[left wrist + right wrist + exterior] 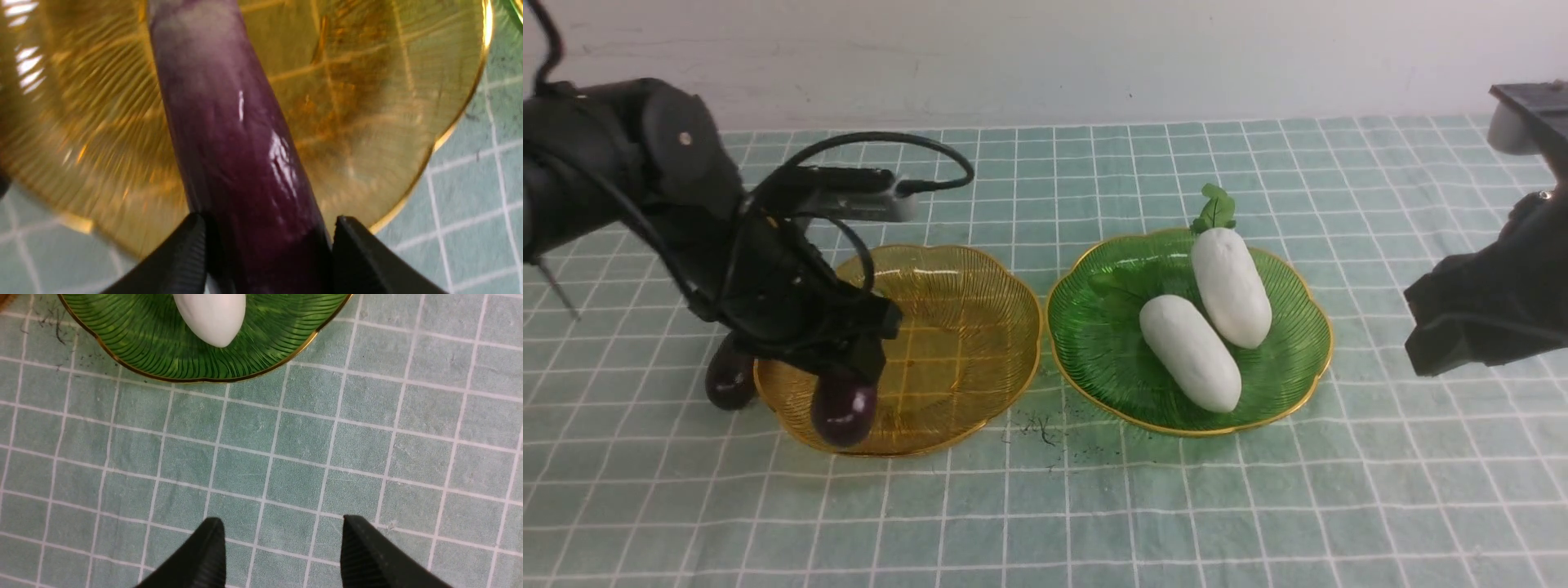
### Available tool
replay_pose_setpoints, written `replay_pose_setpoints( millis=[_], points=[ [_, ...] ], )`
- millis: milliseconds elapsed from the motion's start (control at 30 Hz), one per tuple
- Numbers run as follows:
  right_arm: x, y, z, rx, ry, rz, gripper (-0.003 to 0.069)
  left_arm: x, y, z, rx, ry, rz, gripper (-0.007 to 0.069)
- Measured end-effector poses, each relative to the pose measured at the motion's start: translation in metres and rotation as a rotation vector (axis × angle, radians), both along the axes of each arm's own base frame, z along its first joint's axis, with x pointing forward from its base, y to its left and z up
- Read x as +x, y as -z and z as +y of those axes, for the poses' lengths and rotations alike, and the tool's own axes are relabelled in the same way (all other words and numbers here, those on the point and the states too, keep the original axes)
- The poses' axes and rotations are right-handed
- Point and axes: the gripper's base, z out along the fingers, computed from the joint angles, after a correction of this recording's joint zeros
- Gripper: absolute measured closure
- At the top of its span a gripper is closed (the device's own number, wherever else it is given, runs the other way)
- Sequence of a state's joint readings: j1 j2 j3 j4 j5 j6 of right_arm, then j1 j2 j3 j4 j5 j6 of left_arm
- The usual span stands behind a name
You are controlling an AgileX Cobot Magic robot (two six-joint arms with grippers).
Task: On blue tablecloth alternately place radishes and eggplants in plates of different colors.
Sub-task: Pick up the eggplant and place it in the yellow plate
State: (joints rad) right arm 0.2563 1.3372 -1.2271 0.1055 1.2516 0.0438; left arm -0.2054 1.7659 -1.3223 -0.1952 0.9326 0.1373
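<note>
My left gripper (837, 367) is shut on a glossy dark purple eggplant (843, 411) and holds it over the near left part of the amber-yellow plate (980, 302). In the left wrist view the eggplant (237, 134) runs between my fingers (179, 253) over the plate (367, 102). A second eggplant (729, 377) lies on the blue tablecloth (1094, 506) just left of that plate. Two white radishes (1230, 286) (1190, 351) lie in the green plate (1111, 359). My right gripper (282, 539) is open and empty over bare cloth, right of the green plate (163, 355).
Dark crumbs (1037, 429) lie on the cloth between the plates' near edges. A white wall (1045, 57) stands behind the table's far edge. My right arm (1486, 310) hangs at the right side.
</note>
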Motion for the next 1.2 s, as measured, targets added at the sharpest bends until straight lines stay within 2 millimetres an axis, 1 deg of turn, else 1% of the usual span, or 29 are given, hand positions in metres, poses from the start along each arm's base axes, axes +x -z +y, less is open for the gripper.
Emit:
replay_pose_setpoints(
  millis=[67,133,233,300,367,500,567,633,767,833,900,933,967,1033,1067,1100,1133,1167,1200],
  points=[
    [0.0,0.0,0.0,0.0,0.0,0.0,0.0302,0.009,0.006,-0.005,0.001,0.01,0.004,0.0273],
    [0.0,0.0,0.0,0.0,0.0,0.0,0.0302,0.031,0.021,-0.02,0.004,0.035,0.003,0.0273],
    [0.0,0.0,0.0,-0.001,0.0,0.0,0.0302,0.046,0.031,-0.029,0.001,0.047,0.003,0.0273],
    [0.0,0.0,0.0,-0.001,0.0,0.0,0.0302,0.051,0.033,-0.031,-0.002,0.047,-0.001,0.0273],
    [0.0,0.0,0.0,-0.001,0.0,0.0,0.0302,0.054,0.032,-0.032,-0.006,0.047,-0.01,0.0271],
    [0.0,0.0,0.0,-0.004,0.0,-0.001,0.0302,0.055,0.03,-0.032,-0.01,0.046,-0.016,0.0228],
    [0.0,0.0,0.0,-0.004,0.0,-0.001,0.0302,0.056,0.029,-0.033,-0.012,0.046,-0.019,0.0162],
    [0.0,0.0,0.0,-0.004,0.0,-0.001,0.0302,0.057,0.026,-0.033,-0.014,0.046,-0.024,0.0134],
    [0.0,0.0,0.0,-0.004,0.0,-0.001,0.0302,0.062,0.015,-0.033,-0.002,0.058,-0.047,0.0106],
    [0.0,0.0,0.0,-0.004,0.0,-0.001,0.0302,0.066,0.001,-0.031,0.036,0.076,-0.076,0.0113],
    [0.0,0.0,0.0,-0.004,0.0,-0.001,0.0302,0.07,-0.009,-0.027,0.088,0.082,-0.099,0.0141],
    [0.0,0.0,0.0,-0.005,0.0,-0.001,0.0302,0.072,-0.016,-0.023,0.139,0.078,-0.116,0.0181],
    [0.0,0.0,0.0,-0.005,0.0,-0.002,0.0302,0.073,-0.019,-0.021,0.153,0.078,-0.119,0.0188],
    [0.0,0.0,0.0,-0.005,0.0,-0.002,0.0302,0.075,-0.025,-0.014,0.205,0.058,-0.129,0.0257],
    [0.0,0.0,-0.001,-0.008,0.0,-0.003,0.0302,0.077,-0.031,-0.002,0.26,0.029,-0.126,0.0353],
    [0.0,0.0,-0.001,-0.008,0.0,-0.003,0.0302,0.078,-0.033,0.006,0.294,0.014,-0.116,0.0409],
    [0.0,0.0,-0.001,-0.008,0.0,-0.003,0.0302,0.078,-0.034,0.022,0.334,-0.017,-0.088,0.0509],
    [0.0,0.0,-0.001,-0.008,0.0,-0.003,0.0302,0.078,-0.034,0.029,0.344,-0.031,-0.077,0.0532],
    [0.0,0.0,-0.001,-0.008,0.0,-0.004,0.0302,0.077,-0.034,0.043,0.358,-0.06,-0.049,0.058]
  ],
)
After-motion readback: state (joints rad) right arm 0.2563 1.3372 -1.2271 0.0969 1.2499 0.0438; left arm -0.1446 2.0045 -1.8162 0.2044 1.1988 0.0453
